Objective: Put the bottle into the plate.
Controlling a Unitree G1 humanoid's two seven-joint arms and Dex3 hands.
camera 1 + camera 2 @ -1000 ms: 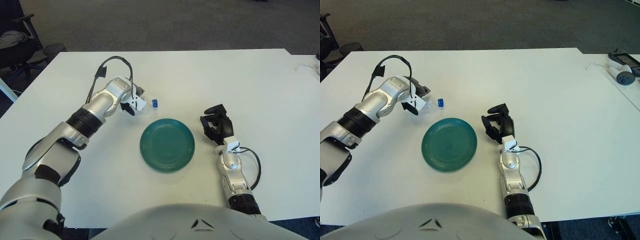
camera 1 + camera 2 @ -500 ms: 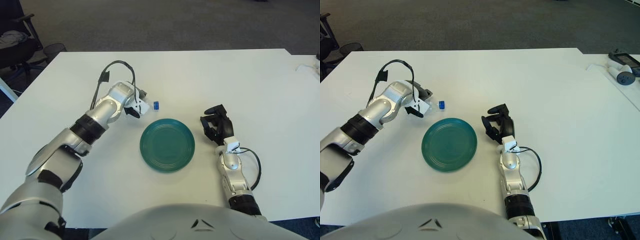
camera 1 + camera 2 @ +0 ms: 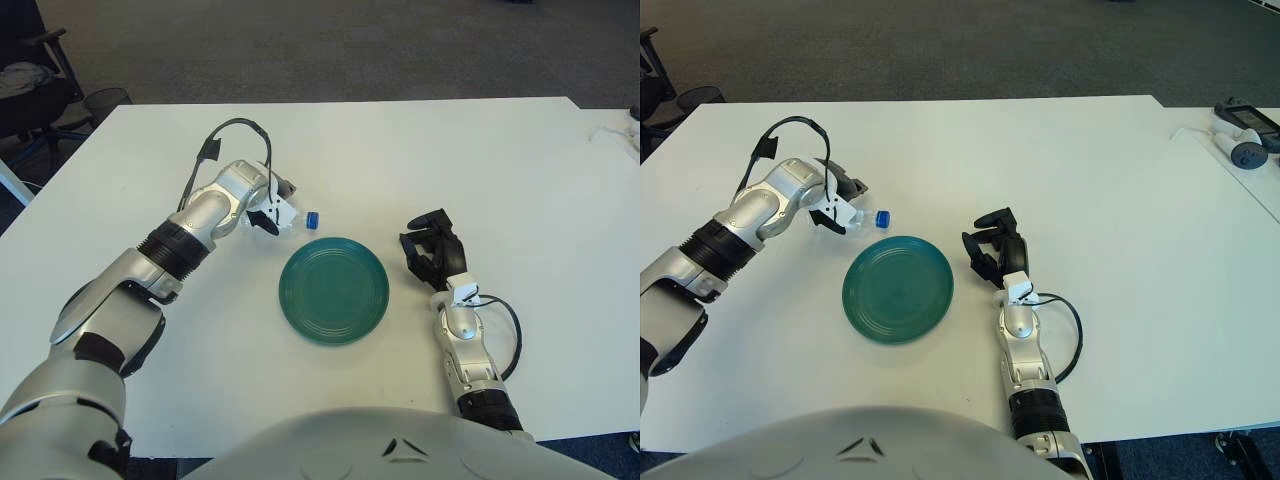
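Observation:
A small clear bottle (image 3: 292,215) with a blue cap (image 3: 313,218) lies on its side just left of and beyond the green plate (image 3: 334,290). My left hand (image 3: 268,208) is open around the bottle's body, and only the neck and cap stick out toward the right. The cap sits close to the plate's far-left rim. My right hand (image 3: 432,250) shows to the right of the plate, black fingers curled and holding nothing.
The plate lies on a white table (image 3: 480,160). A controller and cable (image 3: 1240,145) sit at the table's far-right edge. A black office chair (image 3: 30,80) stands on the floor beyond the far-left corner.
My left hand has shifted slightly with the bottle, and the blue cap now sits a little lower and closer to the plate's rim. The right hand has not moved.

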